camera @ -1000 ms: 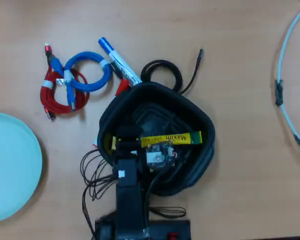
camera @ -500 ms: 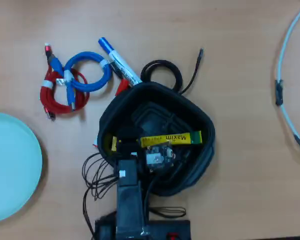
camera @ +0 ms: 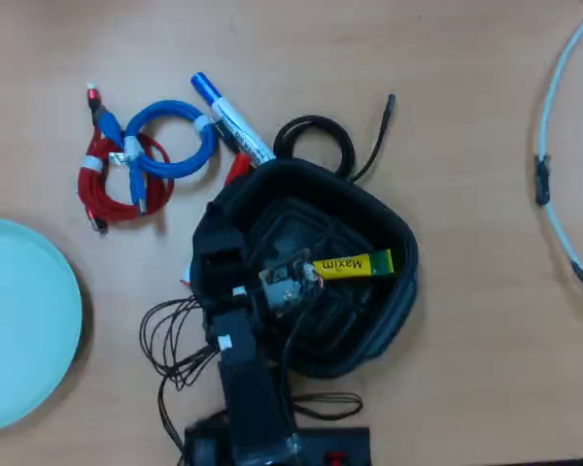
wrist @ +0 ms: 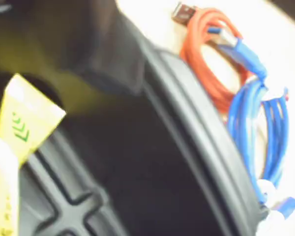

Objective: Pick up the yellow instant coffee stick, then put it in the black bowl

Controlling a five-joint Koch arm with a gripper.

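The black bowl stands in the middle of the table in the overhead view, with the arm reaching over it from the bottom edge. My gripper is over the bowl's left rim and is open well to the left of the yellow instant coffee stick, which points right, level, above the bowl's bottom. In the wrist view the stick shows close at the left, over the bowl's ridged bottom. The bowl's thick wall runs diagonally. A dark blurred jaw fills the top left.
A red coiled cable, a blue coiled cable and a blue-and-white marker lie beyond the bowl's upper left. A black coiled cable touches its top rim. A pale blue plate is at the left edge. The red cable and blue cable show in the wrist view.
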